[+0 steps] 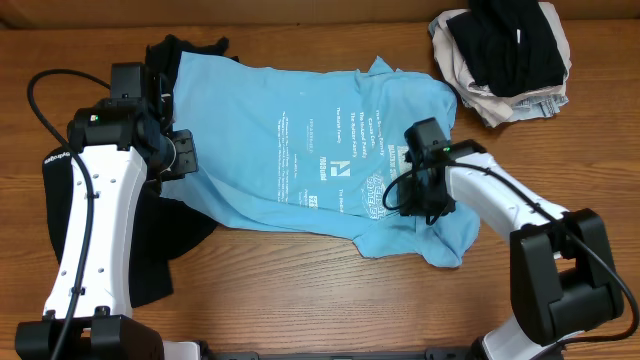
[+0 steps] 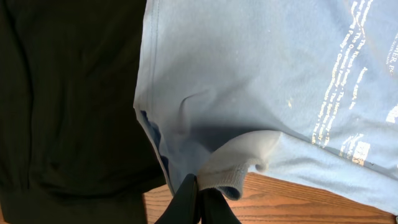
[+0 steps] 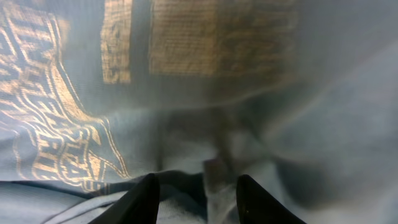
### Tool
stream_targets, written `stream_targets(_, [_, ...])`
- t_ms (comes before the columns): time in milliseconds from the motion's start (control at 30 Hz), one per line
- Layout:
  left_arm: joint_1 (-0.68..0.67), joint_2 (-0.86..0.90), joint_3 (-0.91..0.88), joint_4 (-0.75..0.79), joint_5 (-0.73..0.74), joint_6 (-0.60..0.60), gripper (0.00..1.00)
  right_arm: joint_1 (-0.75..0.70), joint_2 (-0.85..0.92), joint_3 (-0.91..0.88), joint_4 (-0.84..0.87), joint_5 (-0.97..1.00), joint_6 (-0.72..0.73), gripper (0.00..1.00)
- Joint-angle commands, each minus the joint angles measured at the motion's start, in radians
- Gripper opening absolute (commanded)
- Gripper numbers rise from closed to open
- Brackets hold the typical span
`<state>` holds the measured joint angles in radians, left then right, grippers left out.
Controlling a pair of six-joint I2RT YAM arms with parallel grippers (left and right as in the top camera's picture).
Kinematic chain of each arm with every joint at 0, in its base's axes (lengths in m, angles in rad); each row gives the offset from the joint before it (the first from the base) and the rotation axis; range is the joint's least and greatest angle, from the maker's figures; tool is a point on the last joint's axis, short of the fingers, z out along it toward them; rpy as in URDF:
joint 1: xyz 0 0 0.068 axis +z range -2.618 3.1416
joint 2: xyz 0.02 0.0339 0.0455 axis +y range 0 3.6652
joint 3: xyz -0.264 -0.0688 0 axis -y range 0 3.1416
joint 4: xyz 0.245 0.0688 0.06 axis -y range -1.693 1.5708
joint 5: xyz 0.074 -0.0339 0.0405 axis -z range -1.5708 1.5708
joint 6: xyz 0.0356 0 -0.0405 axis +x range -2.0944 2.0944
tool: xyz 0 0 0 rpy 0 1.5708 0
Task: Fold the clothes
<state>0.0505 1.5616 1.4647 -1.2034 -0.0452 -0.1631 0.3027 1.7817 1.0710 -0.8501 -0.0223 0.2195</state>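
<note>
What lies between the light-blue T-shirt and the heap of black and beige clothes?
Nothing: only a narrow strip of bare wooden table separates the light-blue T-shirt from the heap, seen in the overhead view.

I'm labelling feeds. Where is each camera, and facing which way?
Overhead: above the table, facing down on the light-blue T-shirt; both arms show.
Left wrist: on left arm, facing shirt edge and black garment; shut left tool shows.
Right wrist: on right arm, close over shirt print; open right tool shows.
Shared: all three see the T-shirt.
</note>
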Motion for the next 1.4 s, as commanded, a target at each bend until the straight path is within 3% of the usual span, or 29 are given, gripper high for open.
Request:
stream_targets(0, [0.003, -0.026, -0.010, 0.005, -0.017, -0.017, 0.04, 0.006, 0.003, -0.050, 0.035, 0.016, 0.025, 0.40])
stream_targets(167, [0.003, -0.026, -0.010, 0.004, -0.017, -0.017, 0.04, 0.003, 0.002, -0.055, 0.038, 0.158, 0.096, 0.23])
stream_targets(333, [0.003, -0.026, -0.010, 0.014, -0.027, -0.017, 0.04, -0.011, -0.016, -0.036, 0.019, 0.172, 0.096, 0.04])
stream_targets(600, [0.003, -0.026, 0.089, -0.033, -0.119, -0.017, 0.04, -0.050, -0.185, 0.094, -0.151, 0.171, 0.096, 0.04])
stream_targets(967, [0.003, -0.028, 0.435, -0.386, -0.120, -0.017, 0.04, -0.112, -0.517, 0.372, -0.500, 0.171, 0.092, 0.04])
stream_targets(1200, [0.003, -0.082, 0.455, -0.486, -0.183, -0.026, 0.04, -0.143, -0.711, 0.437, -0.613, 0.167, 0.100, 0.04])
stream_targets(1367, [0.004, -0.214, 0.446, -0.486, -0.238, -0.068, 0.04, -0.172, -0.842, 0.437, -0.661, 0.153, 0.115, 0.04])
